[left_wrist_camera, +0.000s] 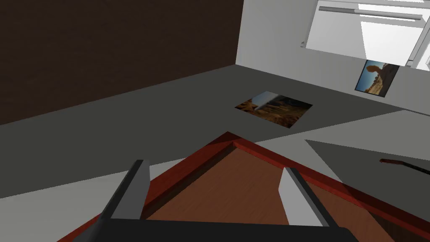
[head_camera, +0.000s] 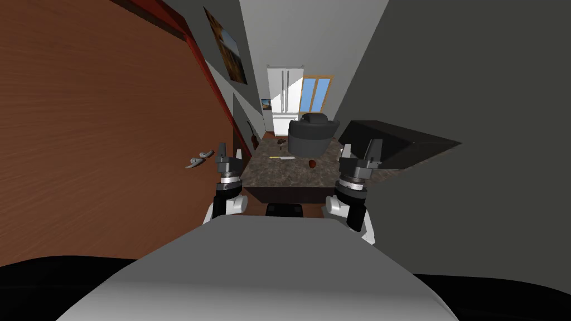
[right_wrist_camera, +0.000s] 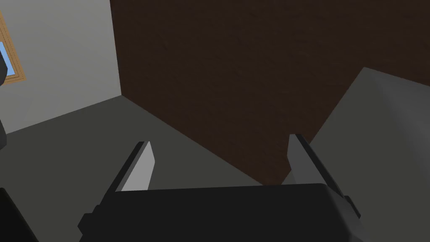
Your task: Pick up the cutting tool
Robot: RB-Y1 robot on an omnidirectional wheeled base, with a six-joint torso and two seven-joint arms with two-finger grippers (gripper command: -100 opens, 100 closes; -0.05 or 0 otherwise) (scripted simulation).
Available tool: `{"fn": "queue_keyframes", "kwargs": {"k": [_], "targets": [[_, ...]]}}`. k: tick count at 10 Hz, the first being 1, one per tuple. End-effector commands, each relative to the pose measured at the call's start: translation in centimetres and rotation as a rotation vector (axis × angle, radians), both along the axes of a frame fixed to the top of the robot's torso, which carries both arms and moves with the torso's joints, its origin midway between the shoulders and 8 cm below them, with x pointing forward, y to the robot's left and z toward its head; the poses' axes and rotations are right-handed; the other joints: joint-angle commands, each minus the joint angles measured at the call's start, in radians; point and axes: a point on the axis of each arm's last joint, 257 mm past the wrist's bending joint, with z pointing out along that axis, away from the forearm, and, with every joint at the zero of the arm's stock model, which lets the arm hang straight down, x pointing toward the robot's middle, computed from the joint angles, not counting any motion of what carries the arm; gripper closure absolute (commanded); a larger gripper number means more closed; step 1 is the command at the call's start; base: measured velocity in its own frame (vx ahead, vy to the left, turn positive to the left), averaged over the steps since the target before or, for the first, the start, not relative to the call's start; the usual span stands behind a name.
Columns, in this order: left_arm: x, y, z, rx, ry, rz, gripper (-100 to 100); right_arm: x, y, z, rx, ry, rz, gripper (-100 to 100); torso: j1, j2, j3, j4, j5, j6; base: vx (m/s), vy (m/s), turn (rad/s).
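Note:
A small knife (head_camera: pixel 281 157) with a yellow handle and a pale blade lies flat on the dark speckled table (head_camera: pixel 279 177) ahead of me, near its middle. My left gripper (head_camera: pixel 229 150) is raised at the table's near left corner, open, with nothing between its fingers (left_wrist_camera: pixel 134 185). At the table's near right corner my right gripper (head_camera: pixel 359 150) is also raised and open, and its fingers (right_wrist_camera: pixel 140 166) hold nothing. Both grippers are well short of the knife.
A brown door (head_camera: pixel 100 139) with a grey lever handle (head_camera: pixel 199 160) stands close on my left. A large dark grey lidded pot stands on the table, and a small brown object (head_camera: pixel 311 164) lies near the knife. A black box (head_camera: pixel 393 142) is on the right, and a white fridge (head_camera: pixel 284 100) stands far back.

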Motion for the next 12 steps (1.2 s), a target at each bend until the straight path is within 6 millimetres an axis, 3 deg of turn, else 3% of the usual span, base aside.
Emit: {"fn": "queue_keyframes", "kwargs": {"k": [1, 6, 10, 11, 12], "targets": [[0.7, 0.2, -0.9, 0.016, 0.037, -0.014, -100, 0.0, 0.0, 0.0, 0.0, 0.0, 0.0, 0, 0.0, 0.0, 0.0, 0.0, 0.0, 0.0, -0.066, 0.022, -0.141], [3.1, 2.0, -4.2, 0.041, 0.17, -0.037, -100, 0.0, 0.0, 0.0, 0.0, 0.0, 0.0, 0, 0.005, 0.006, 0.004, 0.001, 0.001, 0.0, -0.097, 0.048, -0.19], [5.3, 5.1, -8.0, 0.045, 0.32, -0.033, -100, 0.0, 0.0, 0.0, 0.0, 0.0, 0.0, 0, 0.004, 0.003, 0.002, 0.001, 0.001, 0.0, -0.045, 0.033, -0.211], [5.4, 5.1, -8.1, 0.044, 0.323, -0.033, -100, 0.0, 0.0, 0.0, 0.0, 0.0, 0.0, 0, 0.003, 0.002, 0.001, 0.0, 0.001, 0.0, -0.025, 0.03, -0.143], [6.0, 6.5, -9.5, 0.041, 0.376, -0.026, -100, 0.0, 0.0, 0.0, 0.0, 0.0, 0.0, 0, 0.003, 0.001, 0.001, 0.0, 0.001, 0.0, -0.033, 0.042, -0.261]]}}
